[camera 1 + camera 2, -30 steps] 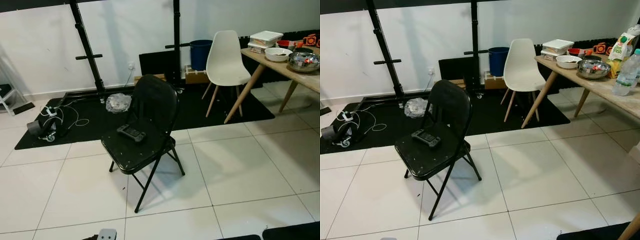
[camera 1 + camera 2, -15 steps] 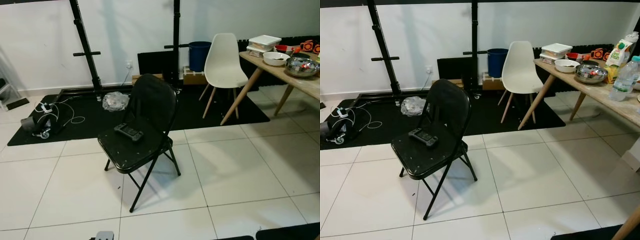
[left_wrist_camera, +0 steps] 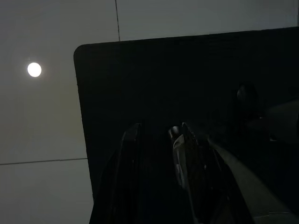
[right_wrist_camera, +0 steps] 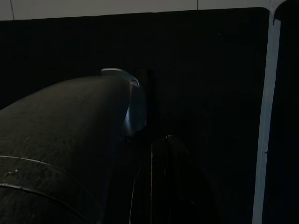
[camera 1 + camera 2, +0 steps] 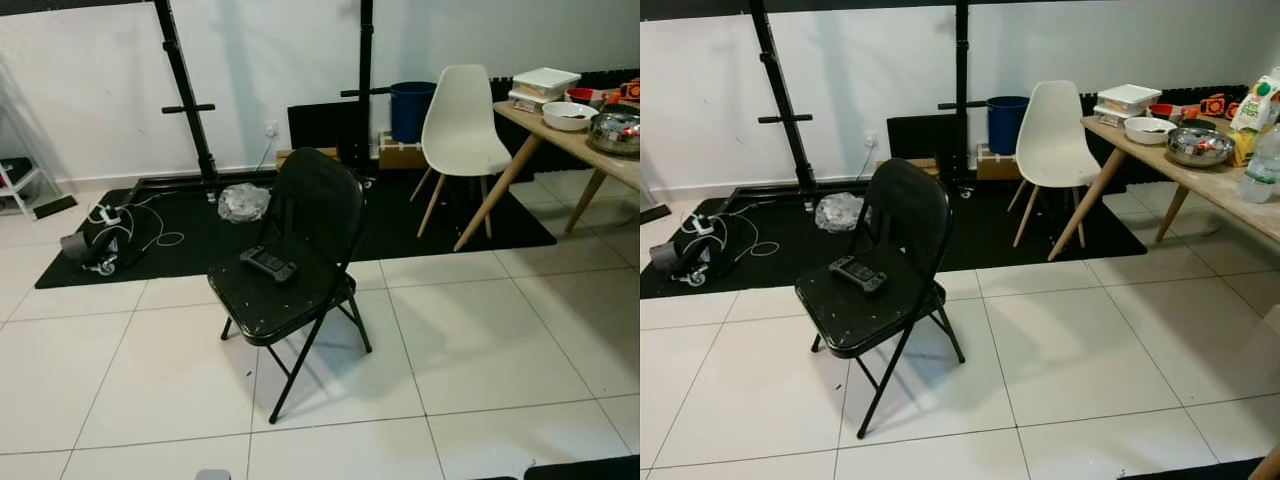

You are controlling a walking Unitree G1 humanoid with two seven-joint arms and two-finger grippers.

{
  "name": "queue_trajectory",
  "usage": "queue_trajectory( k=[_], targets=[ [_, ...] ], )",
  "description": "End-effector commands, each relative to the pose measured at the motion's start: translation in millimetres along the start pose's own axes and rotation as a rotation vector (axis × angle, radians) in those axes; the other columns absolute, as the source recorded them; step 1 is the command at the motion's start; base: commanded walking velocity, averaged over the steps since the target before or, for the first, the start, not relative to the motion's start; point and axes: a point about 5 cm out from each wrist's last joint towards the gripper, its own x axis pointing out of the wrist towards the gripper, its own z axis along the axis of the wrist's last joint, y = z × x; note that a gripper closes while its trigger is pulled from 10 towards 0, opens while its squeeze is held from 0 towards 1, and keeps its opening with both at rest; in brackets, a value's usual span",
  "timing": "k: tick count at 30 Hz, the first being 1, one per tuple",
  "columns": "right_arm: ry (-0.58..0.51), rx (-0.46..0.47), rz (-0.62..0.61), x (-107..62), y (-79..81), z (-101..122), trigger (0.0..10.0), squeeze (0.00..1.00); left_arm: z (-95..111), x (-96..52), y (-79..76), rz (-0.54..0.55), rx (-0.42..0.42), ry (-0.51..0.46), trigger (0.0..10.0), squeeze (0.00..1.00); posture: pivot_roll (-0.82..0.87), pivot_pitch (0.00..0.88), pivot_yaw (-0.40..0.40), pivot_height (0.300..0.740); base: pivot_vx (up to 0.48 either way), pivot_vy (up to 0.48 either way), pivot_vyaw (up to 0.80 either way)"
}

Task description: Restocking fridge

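Standing before a black folding metal chair [image 5: 318, 205] on white floor tiles [image 5: 470, 340], with a black handheld controller [image 5: 268, 263] lying flat on its seat. Well apart, at the robot's right, a light wooden table [image 5: 1212, 182] loaded with groceries: a white-and-green juice carton [image 5: 1257, 100] upright at the far edge, a clear plastic water bottle [image 5: 1262, 165] upright just beside it, a shiny steel bowl [image 5: 1200, 146], a white bowl [image 5: 1150, 130], and stacked white-lidded containers [image 5: 1128, 98]. Tucked at the table's end, a white moulded chair [image 5: 463, 120]. Left gripper [image 3: 156, 129] hanging over a black floor mat [image 3: 163, 70], narrowly parted, holding nothing. Right gripper [image 4: 163, 144] hanging in deep shade; cannot tell its state.
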Motion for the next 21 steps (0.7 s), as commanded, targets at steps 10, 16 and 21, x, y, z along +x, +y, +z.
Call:
queue_trajectory(
  k=[10, 16, 21],
  targets=[
    [-0.002, 0.002, -0.012, -0.3, -4.1, 2.6, 10.0, 0.0, -4.1, -4.0, 12.8, 0.023, 0.011, 0.008, 10.0, 0.0, -0.03, 0.005, 0.04, 0.74, 0.0, 0.0, 0.0],
    [0.002, -0.003, -0.007, 0.0, -2.2, 1.6, 10.0, 0.0, -8.3, -4.8, 12.6, 0.025, 0.006, 0.017, 10.0, 0.0, -0.03, 0.006, 0.042, 0.74, 0.0, 0.0, 0.0],
    [0.005, -0.003, -0.006, 0.2, -0.9, 1.3, 10.0, 0.0, -6.8, -4.7, 13.8, 0.031, 0.002, 0.015, 10.0, 0.0, -0.03, 0.01, 0.041, 0.74, 0.0, 0.0, 0.0]
  ],
)
